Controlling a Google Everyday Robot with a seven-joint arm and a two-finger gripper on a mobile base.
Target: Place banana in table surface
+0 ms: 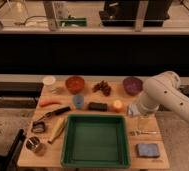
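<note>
The banana (58, 129) is slim and pale yellow. It lies on the wooden table surface (53, 153), just left of the green tray (94, 140). My gripper (136, 111) hangs at the end of the white arm over the table's right side, right of the tray's far corner and well away from the banana. The arm hides most of it. It is open, and I see nothing held in it.
An orange carrot (50, 103) and a black-handled utensil (55, 113) lie behind the banana. A red bowl (75, 83), a purple bowl (132, 85), a white cup (49, 80) and a brown cluster (103, 88) line the back. A blue sponge (148, 150) and a fork (144, 132) lie front right.
</note>
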